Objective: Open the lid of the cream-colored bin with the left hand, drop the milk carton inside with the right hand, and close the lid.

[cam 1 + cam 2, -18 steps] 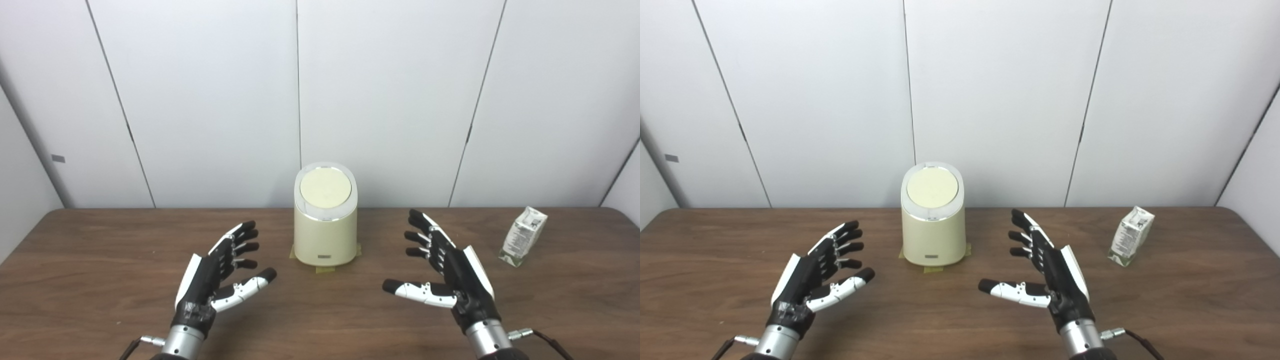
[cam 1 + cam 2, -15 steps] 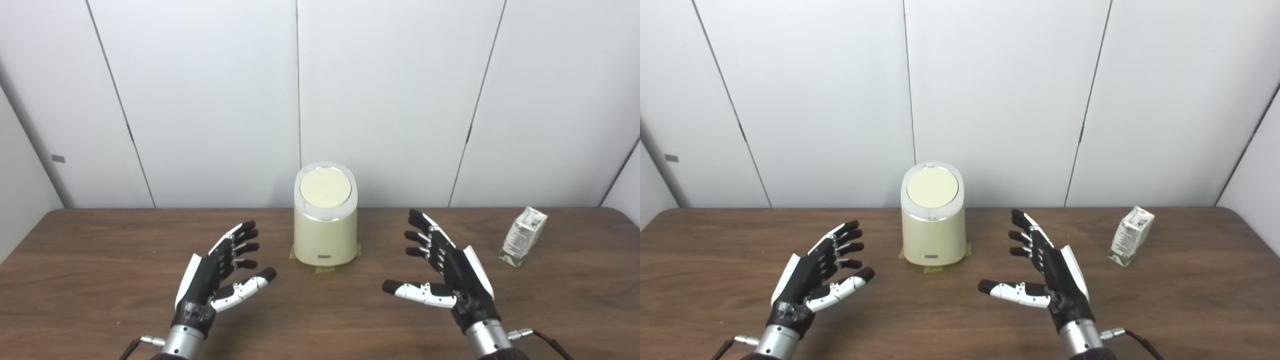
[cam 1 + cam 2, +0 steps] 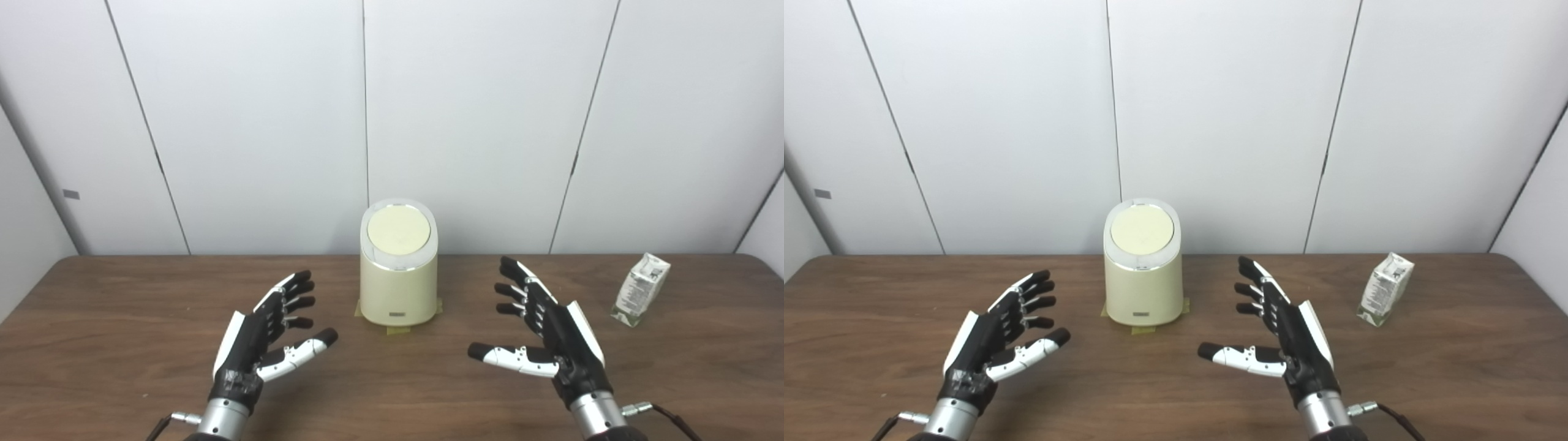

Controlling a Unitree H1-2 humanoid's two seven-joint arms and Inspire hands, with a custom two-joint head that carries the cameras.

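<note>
The cream-colored bin point(image 3: 398, 288) stands at the middle back of the brown table, its round lid point(image 3: 398, 231) down and shut. A small milk carton point(image 3: 640, 289) stands tilted at the right of the table. My left hand point(image 3: 269, 334) hovers open to the left of the bin and nearer to me, fingers spread, holding nothing. My right hand point(image 3: 545, 331) is open too, to the right of the bin, well left of the carton. Neither hand touches anything.
Tan tape patches point(image 3: 398, 329) stick out under the bin's base. White wall panels point(image 3: 465, 122) rise just behind the table's point(image 3: 122, 318) back edge. The carton stands well in from the table's right edge.
</note>
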